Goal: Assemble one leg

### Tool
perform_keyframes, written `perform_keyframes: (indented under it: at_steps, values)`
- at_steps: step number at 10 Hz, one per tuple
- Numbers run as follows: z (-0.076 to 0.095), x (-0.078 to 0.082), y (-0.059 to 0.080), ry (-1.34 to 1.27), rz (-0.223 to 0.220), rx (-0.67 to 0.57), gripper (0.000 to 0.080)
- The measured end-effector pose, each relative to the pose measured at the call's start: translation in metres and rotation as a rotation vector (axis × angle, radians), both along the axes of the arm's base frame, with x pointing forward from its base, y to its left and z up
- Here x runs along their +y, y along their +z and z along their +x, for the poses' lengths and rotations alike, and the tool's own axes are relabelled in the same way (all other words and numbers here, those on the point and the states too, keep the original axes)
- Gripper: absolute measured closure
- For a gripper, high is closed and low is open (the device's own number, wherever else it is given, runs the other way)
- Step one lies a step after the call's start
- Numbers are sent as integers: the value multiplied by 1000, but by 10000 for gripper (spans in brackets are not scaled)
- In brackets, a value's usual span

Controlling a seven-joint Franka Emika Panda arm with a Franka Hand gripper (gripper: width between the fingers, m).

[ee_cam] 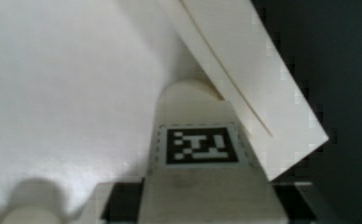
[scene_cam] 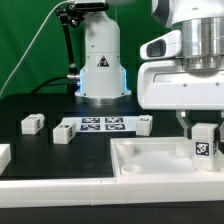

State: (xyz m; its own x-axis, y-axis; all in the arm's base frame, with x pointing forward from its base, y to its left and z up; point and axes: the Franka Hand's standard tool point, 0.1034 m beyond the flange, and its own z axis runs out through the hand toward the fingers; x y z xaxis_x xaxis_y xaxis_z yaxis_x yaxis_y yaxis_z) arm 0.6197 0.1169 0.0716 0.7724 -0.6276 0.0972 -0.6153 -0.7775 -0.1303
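My gripper [scene_cam: 205, 128] is shut on a leg [scene_cam: 205, 140], a small white block with a black-and-white tag, and holds it upright over the far right part of the large white tray-like piece [scene_cam: 150, 160]. In the wrist view the held leg [ee_cam: 204, 140] fills the middle between my two dark fingers [ee_cam: 125, 205], with its tip at the tray piece's raised edge [ee_cam: 249, 70]. Three more legs lie on the black table: one at the exterior view's left [scene_cam: 32, 124], one next to the marker board [scene_cam: 63, 133] and one at the board's right end [scene_cam: 143, 125].
The marker board [scene_cam: 102, 125] lies flat behind the tray piece. The arm's white base [scene_cam: 102, 60] stands at the back. A white piece [scene_cam: 3, 156] pokes in at the exterior view's left edge. A pale wall runs along the table's front edge [scene_cam: 60, 195].
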Motion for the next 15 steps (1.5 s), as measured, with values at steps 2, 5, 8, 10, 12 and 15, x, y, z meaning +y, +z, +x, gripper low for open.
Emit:
perform_keyframes:
  at_steps: [2, 5, 8, 10, 12, 15]
  values:
    - [-1, 2, 0, -247, 34, 4, 508]
    - [-1, 4, 0, -598, 89, 11, 505]
    - [-1, 4, 1, -827, 151, 34, 504]
    - [0, 4, 1, -903, 170, 40, 503]
    - [-1, 5, 0, -849, 160, 37, 335]
    - [-2, 4, 0, -539, 105, 41, 162]
